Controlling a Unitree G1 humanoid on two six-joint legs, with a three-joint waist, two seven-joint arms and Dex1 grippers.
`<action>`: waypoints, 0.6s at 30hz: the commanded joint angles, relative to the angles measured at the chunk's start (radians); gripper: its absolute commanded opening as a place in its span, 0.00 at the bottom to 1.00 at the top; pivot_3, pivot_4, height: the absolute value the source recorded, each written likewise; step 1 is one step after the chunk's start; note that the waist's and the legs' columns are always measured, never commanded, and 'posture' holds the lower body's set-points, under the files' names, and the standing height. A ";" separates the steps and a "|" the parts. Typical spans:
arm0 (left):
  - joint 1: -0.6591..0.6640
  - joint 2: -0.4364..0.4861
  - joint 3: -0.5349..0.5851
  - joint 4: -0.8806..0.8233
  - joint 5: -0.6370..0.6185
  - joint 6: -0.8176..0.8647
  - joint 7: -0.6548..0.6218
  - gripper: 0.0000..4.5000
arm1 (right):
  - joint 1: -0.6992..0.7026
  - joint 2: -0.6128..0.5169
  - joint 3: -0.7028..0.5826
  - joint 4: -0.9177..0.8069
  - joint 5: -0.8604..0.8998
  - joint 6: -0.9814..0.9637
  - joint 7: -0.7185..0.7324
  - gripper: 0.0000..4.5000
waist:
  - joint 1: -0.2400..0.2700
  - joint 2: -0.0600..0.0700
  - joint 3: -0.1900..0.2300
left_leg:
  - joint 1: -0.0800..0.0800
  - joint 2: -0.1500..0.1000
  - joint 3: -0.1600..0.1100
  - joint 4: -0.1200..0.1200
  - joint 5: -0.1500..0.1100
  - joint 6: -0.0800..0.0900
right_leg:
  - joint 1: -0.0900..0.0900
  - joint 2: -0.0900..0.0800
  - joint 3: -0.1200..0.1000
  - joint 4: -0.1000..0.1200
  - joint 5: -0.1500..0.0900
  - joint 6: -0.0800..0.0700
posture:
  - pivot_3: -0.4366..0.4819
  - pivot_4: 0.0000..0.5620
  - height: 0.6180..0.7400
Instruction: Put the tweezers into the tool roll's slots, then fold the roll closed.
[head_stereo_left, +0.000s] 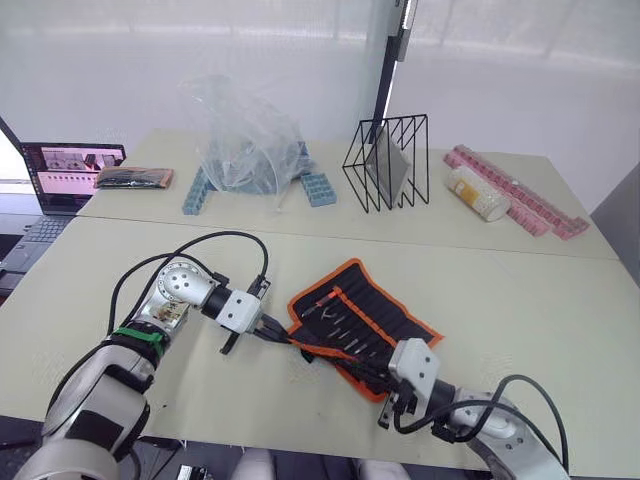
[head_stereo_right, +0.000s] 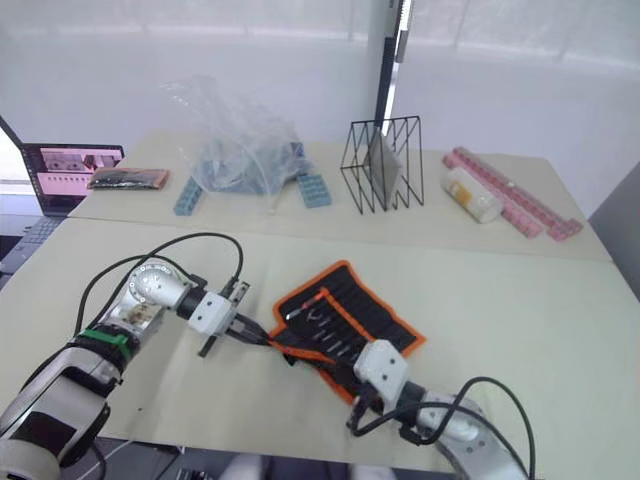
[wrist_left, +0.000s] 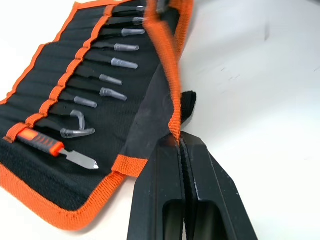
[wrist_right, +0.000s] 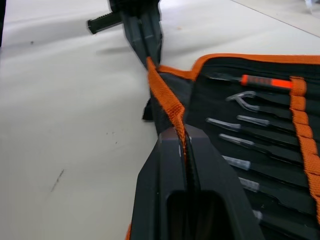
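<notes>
The tool roll (head_stereo_left: 385, 305) lies open on the table in front of me, black with orange edging. Several tweezers (wrist_left: 120, 62) with clear tip caps sit in its slots (wrist_left: 50, 85), beside an orange-handled tool (wrist_left: 40, 142). My left gripper (head_stereo_left: 280, 338) is shut on the orange edge (wrist_left: 172, 90) of the roll's near flap at its left end. Further along the same edge, my right gripper (head_stereo_left: 375, 375) is shut on it too. The flap stands raised between them, and the right wrist view shows the left gripper (wrist_right: 150, 55) at the edge's far end.
Across the back of the table stand a clear plastic bag (head_stereo_left: 245, 140) over blue blocks (head_stereo_left: 320, 188), a black wire rack (head_stereo_left: 388, 162), a white roll (head_stereo_left: 478, 193) and pink blocks (head_stereo_left: 530, 205). A laptop (head_stereo_left: 70, 172) and a flat dark pouch (head_stereo_left: 135, 177) sit far left.
</notes>
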 joint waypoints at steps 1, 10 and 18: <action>0.031 0.090 0.024 -0.192 -0.069 0.221 -0.005 0.00 | -0.009 0.012 -0.039 -0.038 0.099 0.080 0.000 0.00 | 0.000 0.000 0.000 | 0.000 0.000 0.000 0.000 0.000 0.000 | 0.000 0.000 0.000 0.000 0.000 0.000 | 0.48 0.27 0.84; -0.001 0.151 0.076 -0.412 -0.141 0.788 -0.005 0.00 | -0.015 0.025 -0.077 -0.023 0.152 0.130 -0.022 0.00 | 0.004 0.001 0.000 | 0.000 0.000 0.000 0.001 0.000 0.000 | 0.000 0.000 0.000 0.001 -0.004 0.006 | 0.48 0.27 0.84; -0.120 -0.062 0.085 -0.182 0.085 0.680 0.017 0.00 | 0.028 0.008 -0.081 -0.058 0.144 0.109 -0.020 0.00 | 0.006 0.001 0.000 | 0.000 -0.001 0.000 0.003 0.000 0.000 | 0.000 0.000 0.000 0.001 -0.004 0.006 | 0.48 0.27 0.84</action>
